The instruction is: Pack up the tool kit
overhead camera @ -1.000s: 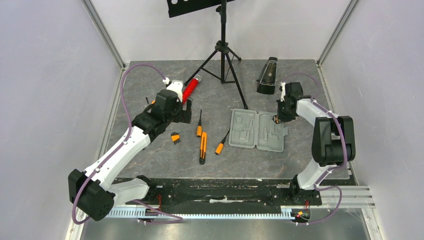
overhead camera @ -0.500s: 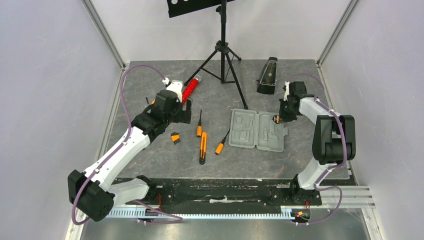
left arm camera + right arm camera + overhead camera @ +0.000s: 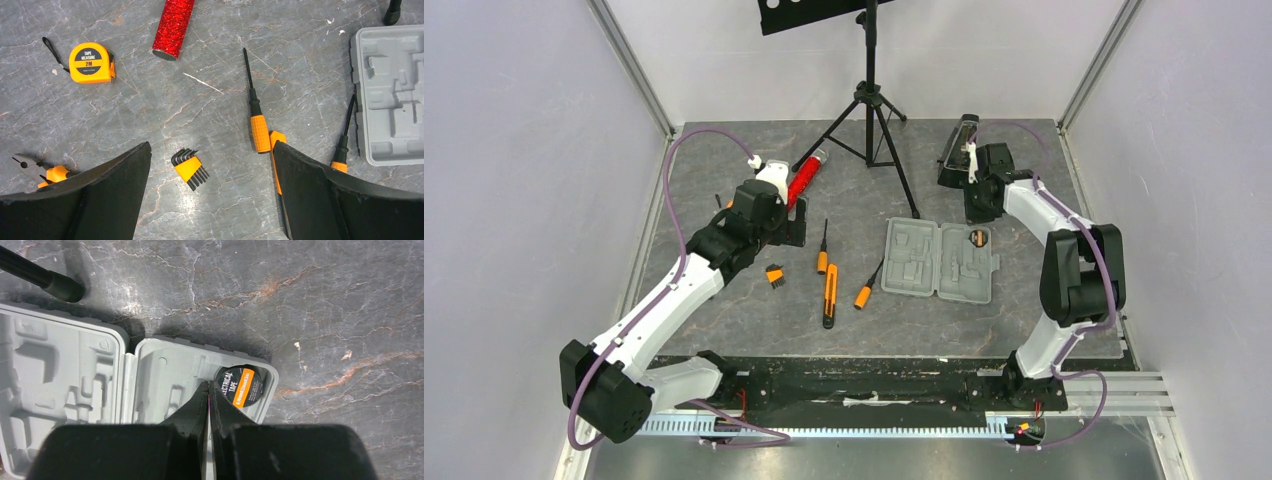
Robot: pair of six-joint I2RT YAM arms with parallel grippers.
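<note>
1. The case is lying open and flat on the table, right of centre. A tape roll is sitting in the far right corner of its right half.
2. The right gripper is hovering by that corner, clear of the case, with its jaws pressed together on nothing. The roll is lying just right of the fingertips, apart from them.
3. The left gripper is hanging well left of the case with its jaws spread wide. Hex keys are lying on the table between its fingers.
4. A screwdriver, a tape measure and a red cylinder are lying loose beyond it.
5. Pliers are peeking out from behind one left finger, and another orange tool is mostly hidden by the other. The case is running off that view's edge.
6. The right gripper's body is covering the case's near side in its own view.
7. The right arm is reaching far forward, its wrist beside the metronome. The left arm is stretching diagonally forward.
</note>
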